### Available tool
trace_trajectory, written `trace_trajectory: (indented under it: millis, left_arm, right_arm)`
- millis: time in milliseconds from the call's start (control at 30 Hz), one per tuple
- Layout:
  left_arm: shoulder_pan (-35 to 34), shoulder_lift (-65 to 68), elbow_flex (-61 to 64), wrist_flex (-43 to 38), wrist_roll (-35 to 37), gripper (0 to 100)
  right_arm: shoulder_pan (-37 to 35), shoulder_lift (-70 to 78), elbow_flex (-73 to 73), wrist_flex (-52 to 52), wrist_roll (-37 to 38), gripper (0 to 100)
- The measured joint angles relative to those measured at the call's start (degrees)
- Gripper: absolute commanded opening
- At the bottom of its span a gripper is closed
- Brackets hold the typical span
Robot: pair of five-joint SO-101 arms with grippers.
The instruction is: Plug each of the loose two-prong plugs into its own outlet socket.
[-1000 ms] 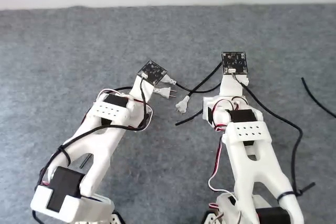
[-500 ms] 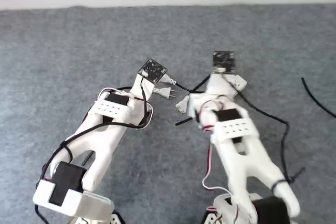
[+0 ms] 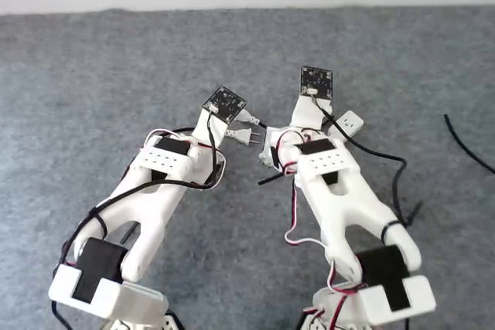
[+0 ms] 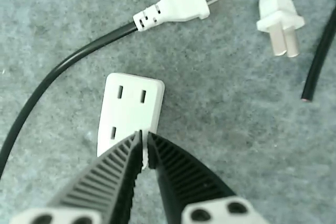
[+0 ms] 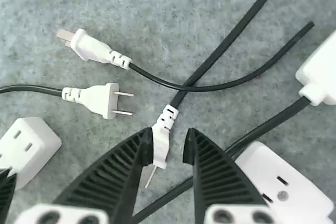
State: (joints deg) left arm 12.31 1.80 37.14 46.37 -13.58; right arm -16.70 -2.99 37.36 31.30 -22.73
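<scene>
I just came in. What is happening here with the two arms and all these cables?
Two robot arms are working among loose plugs and sockets on a grey carpet. The left gripper is shut on the edge of a white outlet socket that lies flat. The right gripper is open, with its fingers on either side of a white two-prong plug. A second plug and a third plug lie loose nearby, and a second socket lies beside the right gripper. The slots of both sockets are empty.

Smooth plastic plugs (image 4: 176, 4) — rough, matt grey cloth (image 3: 77, 75)
</scene>
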Motion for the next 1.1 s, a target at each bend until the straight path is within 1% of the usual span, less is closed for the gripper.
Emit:
trace_trajectory:
  millis: [267, 633, 1100]
  left_arm:
    - [0.0, 0.0, 0.0, 0.0, 0.0, 2]
    - [-0.1, 0.0, 0.0, 0.0, 0.0, 2]
    - [-0.1, 0.0, 0.0, 0.0, 0.0, 2]
  right_arm:
    - [-1.0, 8.2, -6.6, 0.8, -3.3, 11.2]
    - [-0.8, 17.6, -18.5, 10.9, -3.7, 11.0]
    - [-1.8, 18.1, -19.1, 11.5, -3.7, 11.0]
